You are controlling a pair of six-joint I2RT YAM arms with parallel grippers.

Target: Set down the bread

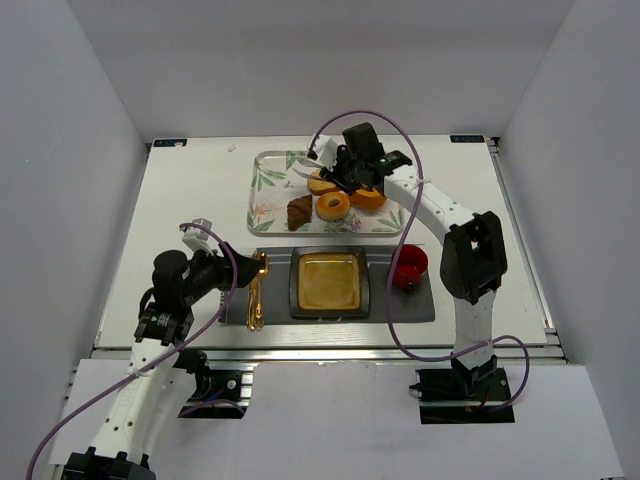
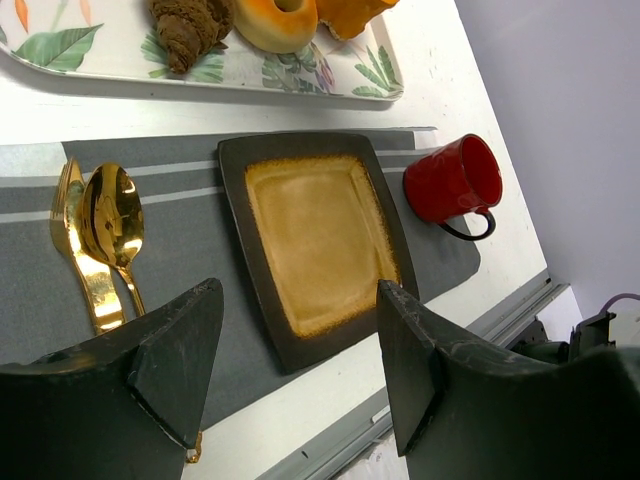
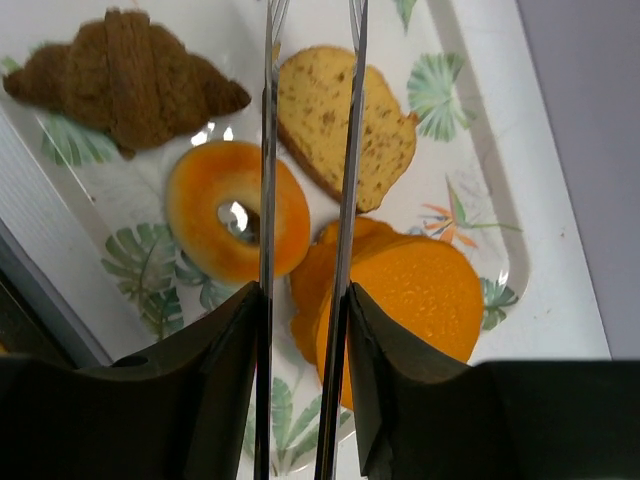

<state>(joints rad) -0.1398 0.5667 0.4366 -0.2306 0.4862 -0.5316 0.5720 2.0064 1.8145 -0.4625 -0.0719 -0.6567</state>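
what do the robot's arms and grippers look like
The left arm and right arm have white links with black joints, and a purple cable loops along each. The left gripper and right gripper have black wedge-shaped fingers.

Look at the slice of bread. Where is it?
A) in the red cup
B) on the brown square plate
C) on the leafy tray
C: the bread lies on the leaf-print tray next to the donut, near the tongs held by the right gripper; the square plate holds nothing.
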